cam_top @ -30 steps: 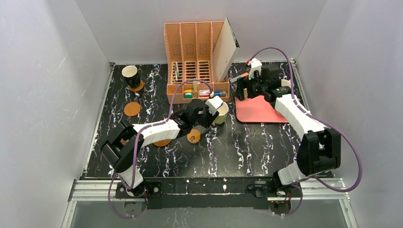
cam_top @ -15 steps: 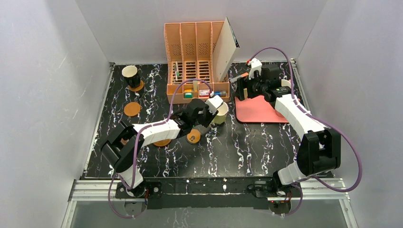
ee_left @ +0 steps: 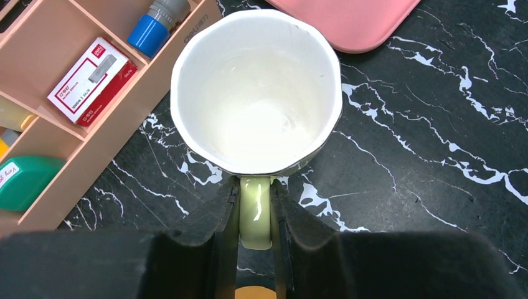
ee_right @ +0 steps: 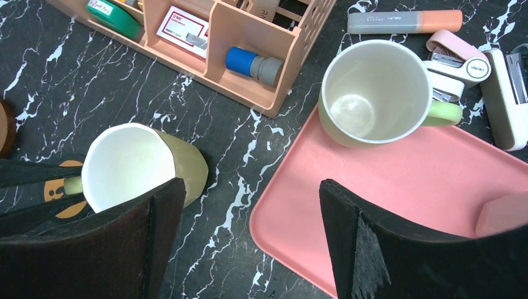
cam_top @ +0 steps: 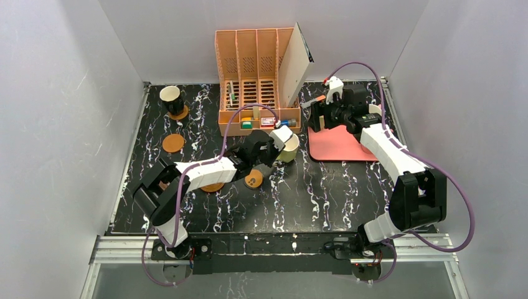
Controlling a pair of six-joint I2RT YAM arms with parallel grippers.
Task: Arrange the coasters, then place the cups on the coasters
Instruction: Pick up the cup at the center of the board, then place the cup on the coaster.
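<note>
Left gripper has just closed and now pinches the handle of the yellow-green cup, on the counter just in front of the organizer; looks ready to carry to a coaster. Right gripper is spread and holds nothing

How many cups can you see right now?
3. A black cup on a coaster at far left; a yellowish cup held by its handle in the left gripper; a green cup on the pink tray's corner. Others may be hidden.
</note>
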